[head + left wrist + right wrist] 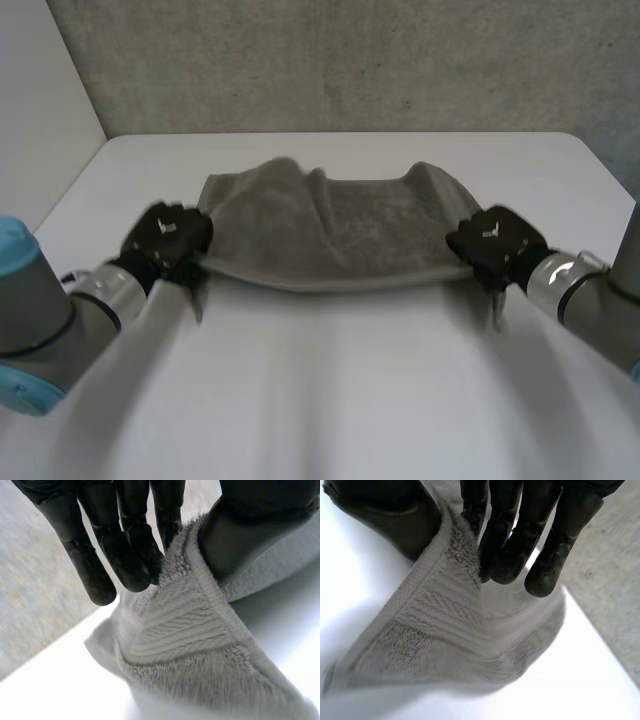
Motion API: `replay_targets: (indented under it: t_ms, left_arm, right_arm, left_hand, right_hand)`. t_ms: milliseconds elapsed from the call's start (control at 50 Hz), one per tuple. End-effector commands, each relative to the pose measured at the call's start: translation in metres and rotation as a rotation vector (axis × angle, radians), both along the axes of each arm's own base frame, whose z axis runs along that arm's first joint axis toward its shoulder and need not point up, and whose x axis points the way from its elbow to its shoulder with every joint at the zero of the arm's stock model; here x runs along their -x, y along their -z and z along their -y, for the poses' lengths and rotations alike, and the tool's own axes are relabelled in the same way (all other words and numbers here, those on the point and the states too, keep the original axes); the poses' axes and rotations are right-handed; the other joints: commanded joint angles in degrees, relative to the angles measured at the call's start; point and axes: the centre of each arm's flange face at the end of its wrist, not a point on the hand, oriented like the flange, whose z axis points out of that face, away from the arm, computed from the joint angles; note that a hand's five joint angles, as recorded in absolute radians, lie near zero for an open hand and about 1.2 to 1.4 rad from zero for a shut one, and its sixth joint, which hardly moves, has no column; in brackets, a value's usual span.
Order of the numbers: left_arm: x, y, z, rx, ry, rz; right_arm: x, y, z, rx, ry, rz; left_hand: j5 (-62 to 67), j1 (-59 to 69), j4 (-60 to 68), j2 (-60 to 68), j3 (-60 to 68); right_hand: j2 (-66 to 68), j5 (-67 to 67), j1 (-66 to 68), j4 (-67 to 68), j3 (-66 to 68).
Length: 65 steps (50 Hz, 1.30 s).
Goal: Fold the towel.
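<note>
Fingers (125, 565) and thumbs pinch the fluffy, rib-banded grey towel (340, 235).

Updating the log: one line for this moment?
left hand: pinches grey towel corner | right hand: pinches opposite corner | near edge lifted

We see a grey terry towel (340, 235) lying crosswise on the far half of the white table (330, 400). Its near edge sags in a shallow curve between two raised near corners, and its far edge bunches into two humps. A ribbed woven band runs beside the hem at each corner.
</note>
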Motion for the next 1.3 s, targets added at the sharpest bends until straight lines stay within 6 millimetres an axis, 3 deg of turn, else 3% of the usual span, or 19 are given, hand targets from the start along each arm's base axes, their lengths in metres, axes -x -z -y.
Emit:
replay_targets:
  t_ms: [20,60,120,340,420,460,500,600,760,900,940,1000,1060,1100,1120,1160,1200,1220,1300]
  left_arm:
    - [-0.003,0.04,0.002,0.004,0.0,0.169]
    - [-0.006,0.05,0.005,-0.004,-0.03,0.21]
    - [-0.009,0.052,0.007,-0.007,-0.069,0.232]
    - [-0.015,0.048,0.015,0.016,-0.14,0.245]
    - [-0.022,0.045,0.021,0.037,-0.185,0.246]
    - [-0.025,0.042,0.022,0.041,-0.198,0.245]
    - [-0.03,0.035,0.024,0.052,-0.211,0.232]
    - [-0.03,0.031,0.021,0.057,-0.203,0.225]
    - [-0.03,0.024,0.019,0.072,-0.204,0.219]
    - [-0.03,0.023,0.018,0.074,-0.206,0.218]
    - [-0.03,0.022,0.018,0.076,-0.206,0.219]
    - [-0.03,0.016,0.018,0.091,-0.209,0.217]
    - [-0.03,0.0,0.017,0.126,-0.212,0.206]
    - [-0.029,-0.03,0.012,0.194,-0.219,0.176]
    - [-0.029,-0.03,0.012,0.195,-0.219,0.176]
    - [-0.029,-0.047,0.008,0.23,-0.222,0.153]
    - [-0.029,-0.081,-0.001,0.293,-0.229,0.091]
    - [-0.029,-0.081,-0.001,0.293,-0.229,0.09]
    - [-0.03,-0.126,-0.018,0.364,-0.217,0.012]
  right_arm:
    - [0.006,0.032,0.005,0.021,0.075,-0.014]
    - [0.008,0.033,0.004,0.021,0.096,-0.025]
    - [0.01,0.032,0.005,0.022,0.126,-0.032]
    - [0.012,0.022,0.006,0.004,0.178,0.054]
    - [0.013,0.02,0.009,0.006,0.188,0.067]
    - [0.013,0.02,0.009,0.006,0.19,0.066]
    - [0.013,0.02,0.009,0.003,0.19,0.066]
    - [0.013,0.023,0.01,-0.006,0.194,0.069]
    - [0.021,0.027,0.02,-0.018,0.269,0.077]
    - [0.033,0.024,0.029,-0.02,0.321,0.066]
    - [0.038,0.017,0.031,-0.026,0.332,0.067]
    - [0.04,0.001,0.031,-0.031,0.331,0.061]
    - [0.041,-0.01,0.028,-0.037,0.322,0.06]
    - [0.045,-0.038,0.024,-0.035,0.308,0.065]
    - [0.045,-0.038,0.024,-0.035,0.308,0.065]
    - [0.05,-0.068,0.02,-0.014,0.285,0.074]
    - [0.053,-0.085,0.018,0.011,0.27,0.076]
    - [0.053,-0.085,0.018,0.011,0.27,0.076]
    - [0.062,-0.123,0.01,0.069,0.241,0.064]
  left_hand:
    - [4.1,5.5,0.1,0.7,0.9]
    - [-16.0,-14.6,-19.9,-19.4,-19.2]
    - [-30.3,-29.0,-34.3,-33.7,-33.5]
    - [-34.6,-33.2,-38.6,-38.0,-37.8]
    - [-31.9,-30.5,-35.9,-35.3,-35.1]
    - [-20.8,-19.4,-24.8,-24.2,-24.0]
    - [5.9,7.2,1.9,2.5,2.7]
    - [6.0,7.3,2.0,2.5,2.8]
    - [6.0,7.3,2.0,2.5,2.8]
    - [6.0,7.3,2.0,2.5,2.8]
    - [6.0,7.3,2.0,2.5,2.8]
    - [6.0,7.3,2.0,2.5,2.8]
    - [6.0,7.3,2.0,2.5,2.8]
    - [6.0,7.3,2.0,2.5,2.8]
    - [6.0,7.3,2.0,2.5,2.8]
    - [6.0,7.3,2.0,2.5,2.8]
    - [6.0,7.3,2.0,2.5,2.8]
    - [6.0,7.3,2.0,2.5,2.8]
    - [6.0,7.3,2.0,2.5,2.8]
  right_hand:
    - [3.5,2.5,2.5,3.4,3.4]
    - [3.5,2.5,2.5,3.4,3.4]
    - [3.5,2.5,2.5,3.4,3.4]
    - [3.5,2.5,2.5,3.4,3.4]
    - [3.5,2.5,2.5,3.4,3.4]
    - [3.5,2.5,2.5,3.4,3.4]
    - [3.5,2.5,2.5,3.4,3.4]
    - [-25.6,-26.6,-26.6,-25.7,-25.7]
    - [-30.5,-31.6,-31.6,-30.7,-30.6]
    - [-19.6,-20.6,-20.7,-19.8,-19.7]
    - [1.4,0.4,0.3,1.2,1.3]
    - [3.5,2.5,2.5,3.4,3.4]
    - [3.5,2.5,2.5,3.4,3.4]
    - [3.5,2.5,2.5,3.4,3.4]
    - [3.5,2.5,2.5,3.4,3.4]
    - [3.5,2.5,2.5,3.4,3.4]
    - [3.5,2.5,2.5,3.4,3.4]
    - [3.5,2.5,2.5,3.4,3.4]
    - [3.5,2.5,2.5,3.4,3.4]
